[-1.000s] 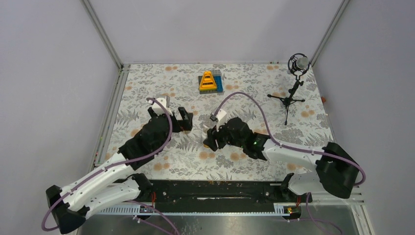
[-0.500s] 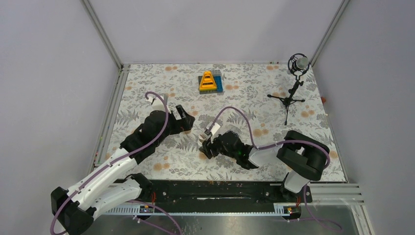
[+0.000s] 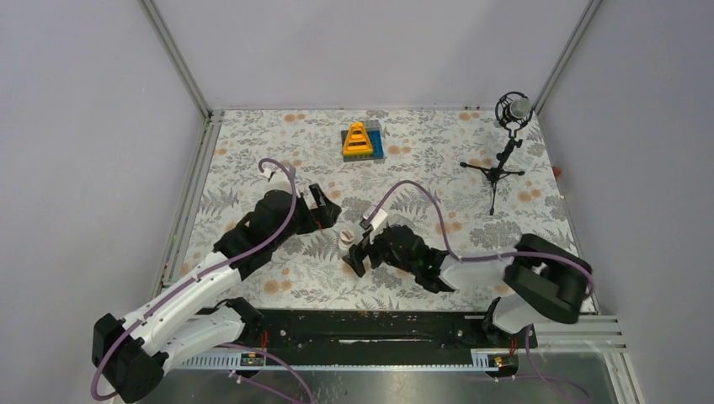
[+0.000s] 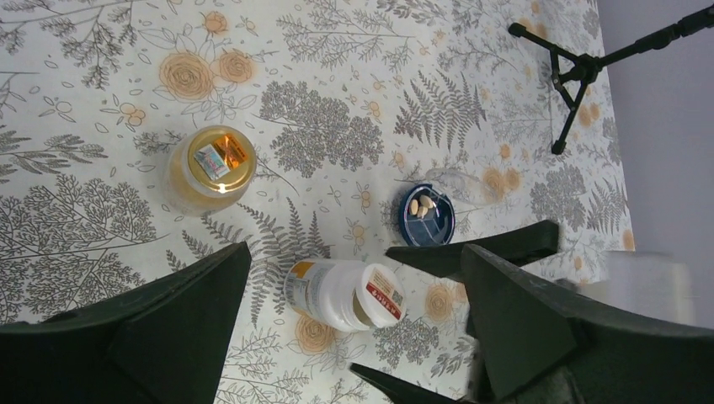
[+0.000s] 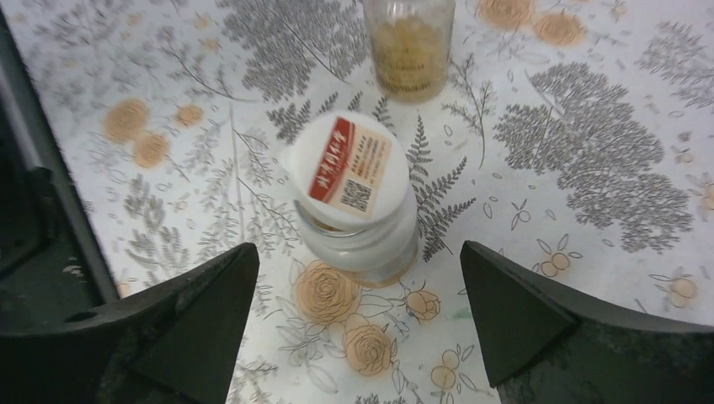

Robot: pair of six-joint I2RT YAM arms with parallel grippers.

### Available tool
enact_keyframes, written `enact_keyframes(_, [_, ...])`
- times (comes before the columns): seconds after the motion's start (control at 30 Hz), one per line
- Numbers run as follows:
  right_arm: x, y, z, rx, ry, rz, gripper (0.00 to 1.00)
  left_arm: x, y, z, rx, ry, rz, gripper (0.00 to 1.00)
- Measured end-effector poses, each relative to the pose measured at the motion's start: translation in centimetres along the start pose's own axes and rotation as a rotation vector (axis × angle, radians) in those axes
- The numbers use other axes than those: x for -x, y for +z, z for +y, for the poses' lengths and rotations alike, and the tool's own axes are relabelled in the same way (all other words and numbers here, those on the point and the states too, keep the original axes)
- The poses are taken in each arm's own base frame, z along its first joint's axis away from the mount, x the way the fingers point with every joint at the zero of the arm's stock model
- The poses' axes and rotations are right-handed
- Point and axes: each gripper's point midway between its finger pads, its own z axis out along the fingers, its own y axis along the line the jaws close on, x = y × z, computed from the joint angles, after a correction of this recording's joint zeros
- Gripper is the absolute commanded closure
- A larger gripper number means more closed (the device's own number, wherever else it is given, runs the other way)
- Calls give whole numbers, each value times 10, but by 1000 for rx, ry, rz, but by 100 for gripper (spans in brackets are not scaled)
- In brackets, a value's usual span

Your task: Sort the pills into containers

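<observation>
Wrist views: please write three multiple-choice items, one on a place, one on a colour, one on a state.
1. Where is the white plastic bottle with the red-labelled cap? A) in a drawer B) between the jaws of the right gripper C) in the air
2. What colour is the small round dish holding pale pills? A) red B) green C) dark blue
3. How do the right jaws stand? A) open B) shut on the bottle C) out of view
Key: B, a jaw shows on each side of it; C, its rim is dark blue; A, a gap shows beside each jaw.
</observation>
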Motion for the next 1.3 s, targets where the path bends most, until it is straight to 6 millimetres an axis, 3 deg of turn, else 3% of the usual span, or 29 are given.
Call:
enact_keyframes(0.07, [17, -12, 3, 6, 7, -13, 1, -2, 0, 0, -12, -1, -3, 2])
enact_keyframes(0.2, [42, -36, 12, 26, 46, -11, 4, -10, 1, 3, -25, -1, 11, 16])
enact_keyframes(0.3, [42, -52, 16, 26, 110, 45, 14, -15, 6, 1, -31, -13, 37, 25])
enact_keyframes(0.4, [38, -64, 15, -9, 205, 123, 32, -21, 13, 2, -33, -43, 56, 34])
enact_keyframes(0.47, [39, -70, 15, -31, 280, 157, 37, -28, 17, 4, -39, -80, 68, 37])
enact_keyframes(0.6, [48, -79, 12, -77, 434, 175, 30, -44, 24, 11, -33, -129, 109, 43])
enact_keyframes(0.73, [58, -78, 4, -132, 591, 173, 29, -51, 28, 7, -54, -162, 131, 46])
enact_keyframes(0.87, [53, -67, -7, -198, 719, 202, 31, -59, 29, 7, -77, -201, 147, 49])
enact_keyframes(0.97, [47, -58, -7, -217, 771, 233, 36, -69, 27, 10, -79, -226, 169, 53])
enact_keyframes(1.07, [44, -48, -4, -221, 819, 260, 42, -75, 26, 11, -83, -244, 188, 63])
enact_keyframes(1.3, [34, -39, 1, -218, 885, 301, 47, -80, 19, 10, -117, -258, 197, 70])
